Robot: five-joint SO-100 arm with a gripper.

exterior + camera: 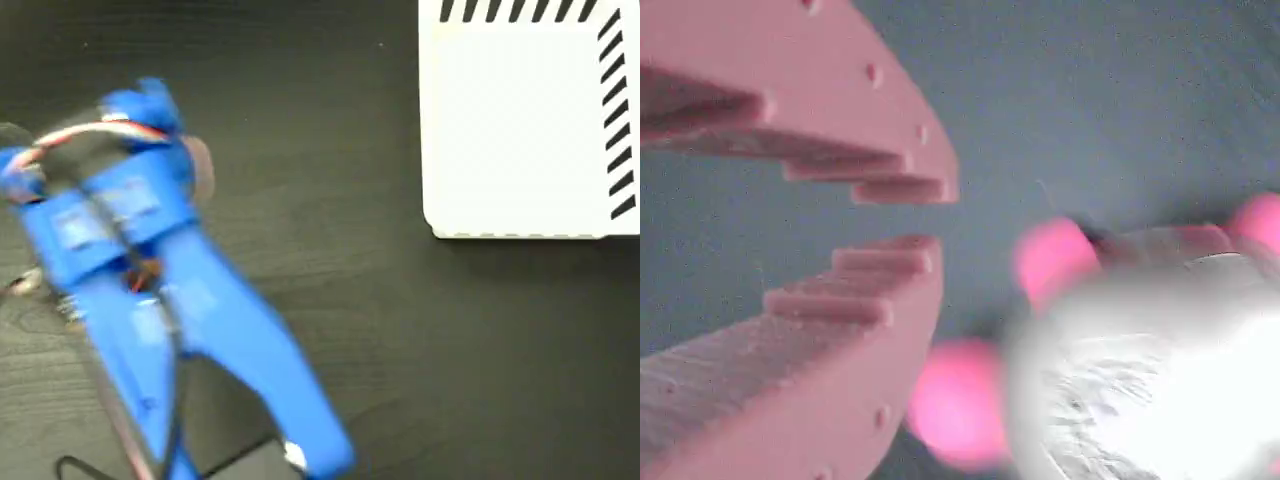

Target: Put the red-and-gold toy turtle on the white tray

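Observation:
In the wrist view the toy turtle (1140,380) fills the lower right, blurred, with a shiny pale shell and pink-red feet, lying on the dark table. My gripper (938,215) is just left of it, its toothed fingers (840,300) a narrow gap apart with nothing between them. In the fixed view the blurred blue arm (150,250) covers the left side, and the turtle can't be made out. The white tray (520,130), with black stripes along its top and right edges, lies at the upper right and holds nothing.
Dark wood-grain table (380,330) lies between the arm and the tray. Cables (90,135) run over the arm at the left, and a black cable (80,465) lies at the lower left edge.

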